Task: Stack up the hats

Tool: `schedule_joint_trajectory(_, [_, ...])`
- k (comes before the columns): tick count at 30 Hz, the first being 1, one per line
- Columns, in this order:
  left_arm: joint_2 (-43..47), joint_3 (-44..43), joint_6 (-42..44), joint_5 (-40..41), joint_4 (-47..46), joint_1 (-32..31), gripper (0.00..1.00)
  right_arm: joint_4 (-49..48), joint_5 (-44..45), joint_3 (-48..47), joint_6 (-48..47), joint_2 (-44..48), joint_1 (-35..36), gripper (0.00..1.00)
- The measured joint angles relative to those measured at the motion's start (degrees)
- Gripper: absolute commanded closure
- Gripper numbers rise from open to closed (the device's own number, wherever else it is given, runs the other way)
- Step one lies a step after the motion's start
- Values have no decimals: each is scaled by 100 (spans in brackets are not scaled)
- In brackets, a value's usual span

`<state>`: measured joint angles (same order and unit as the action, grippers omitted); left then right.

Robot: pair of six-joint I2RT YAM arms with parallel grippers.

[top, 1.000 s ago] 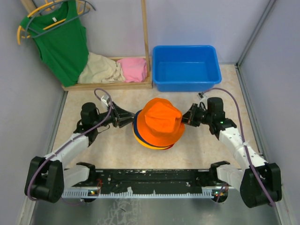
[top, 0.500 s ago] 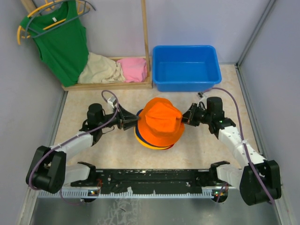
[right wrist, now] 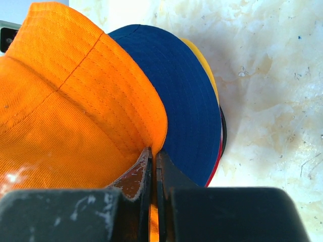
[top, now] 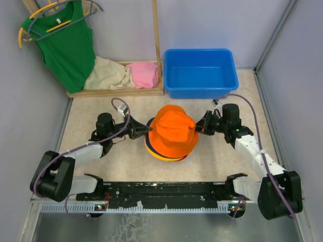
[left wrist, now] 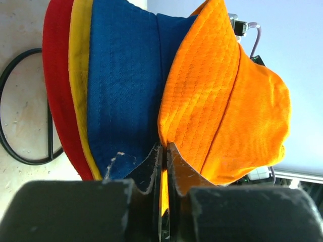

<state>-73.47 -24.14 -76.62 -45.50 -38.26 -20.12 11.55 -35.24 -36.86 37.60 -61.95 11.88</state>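
Observation:
The hats sit stacked in the middle of the table. The bright orange hat (top: 174,130) is on top, over the navy blue hat (left wrist: 126,75), the yellow-orange hat (left wrist: 78,75) and the red hat (left wrist: 55,75). My left gripper (top: 145,132) lies at the stack's left side, shut on the orange hat's brim (left wrist: 192,101), with orange cloth showing between its jaws (left wrist: 164,146). On the opposite side, my right gripper (top: 200,127) is shut on the same brim (right wrist: 154,150), just above the navy brim (right wrist: 186,111).
A blue bin (top: 201,72) stands behind the stack. A wooden rack at the back left holds beige (top: 107,74) and pink (top: 143,74) folded clothes, and a green tank top (top: 65,45) hangs on a hanger. A black ring (left wrist: 10,126) lies under the hats.
My left gripper has slid right up to the stack and closed on the orange hat's brim. The right gripper has kept its grip and place.

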Motion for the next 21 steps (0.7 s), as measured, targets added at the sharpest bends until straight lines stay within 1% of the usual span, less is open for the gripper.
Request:
schedule_joint_trajectory(1, [-26,48,11,7,-61,-4,96,-2,-7,0,2,0,0,100])
schedule_joint_trajectory(5, [-140,350,42,50,-452,4,96,-55,-57,0,26,4,0,100])
schedule_joint_trajectory(9, [-385,719,7,28,-975,94,94,-164,-144,0,83,101,0,94])
schedule_joint_trajectory(12, [-590,756,17,-35,-1167,116,93,-225,-271,0,131,232,0,82])
schedule_joint_trajectory(14, [-726,743,39,-85,-1226,116,92,-240,-363,2,184,284,0,76])
schedule_joint_trajectory(16, [-831,715,63,-138,-1233,118,91,-260,-457,7,223,343,-9,59])
schedule_joint_trajectory(17, [-874,704,76,-162,-1226,120,91,-258,-520,9,243,380,-66,54])
schedule_joint_trajectory(19, [-911,691,109,-195,-1204,120,90,-240,-660,13,271,459,-214,50])
schedule_joint_trajectory(21, [-914,647,155,-229,-1152,125,88,-267,-855,48,262,555,-492,50])
